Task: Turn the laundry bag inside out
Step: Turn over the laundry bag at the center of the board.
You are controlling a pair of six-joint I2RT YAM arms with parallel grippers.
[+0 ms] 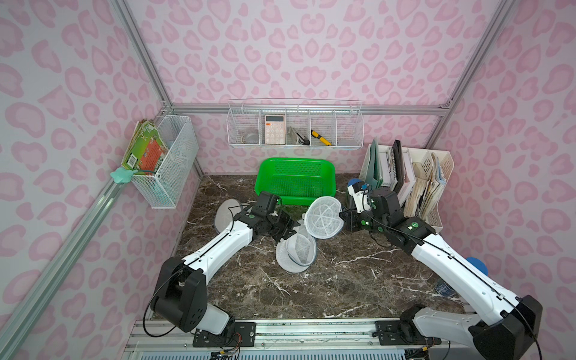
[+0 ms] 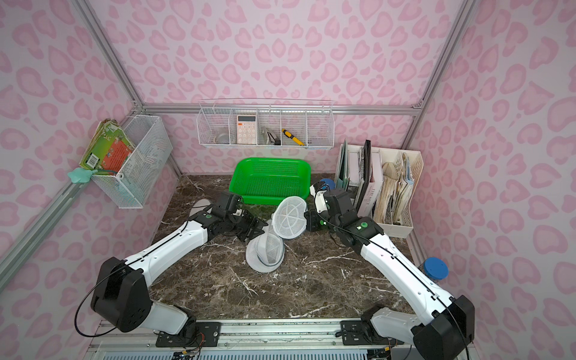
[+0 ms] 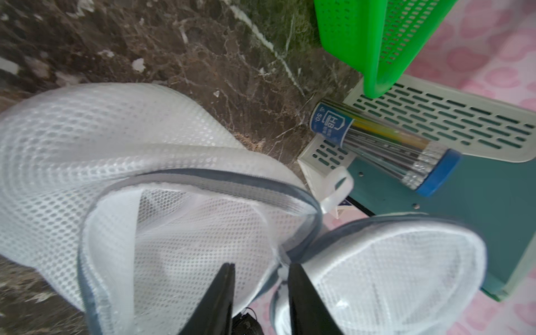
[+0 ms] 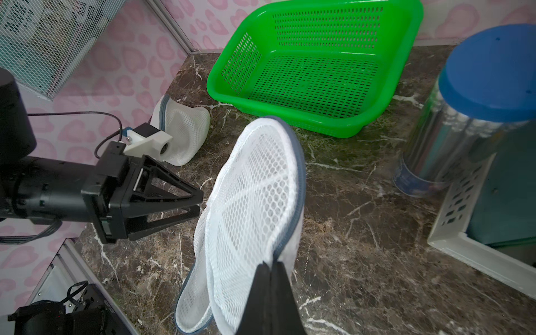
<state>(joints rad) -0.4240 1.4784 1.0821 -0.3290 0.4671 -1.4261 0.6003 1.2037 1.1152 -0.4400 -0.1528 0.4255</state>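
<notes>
table [image 1: 311,290]: dark veined marble, closed in by pink-spotted walls [image 1: 311,46] on three sides.
right arm [image 1: 452,261]: reaches in from the right; right gripper [image 4: 271,264] pressed together on the bag's grey rim, holding one lobe tilted up off the table.
left arm [image 1: 218,246]: stretched low from the left; left gripper [image 3: 261,266] spread, fingers either side of the seam where the lobes join; contact can't be told.
bag [image 1: 324,216]: white mesh, mid-table between the grippers; other lobe bulges open.
file rack [image 1: 417,184]: back right, behind the right arm.
basket [image 1: 296,180]: green, behind the bag.
second bag [image 4: 182,130]: behind the left arm, partly hidden.
pencil tube [image 4: 464,116]: blue-lidded, just beside the rack.
</notes>
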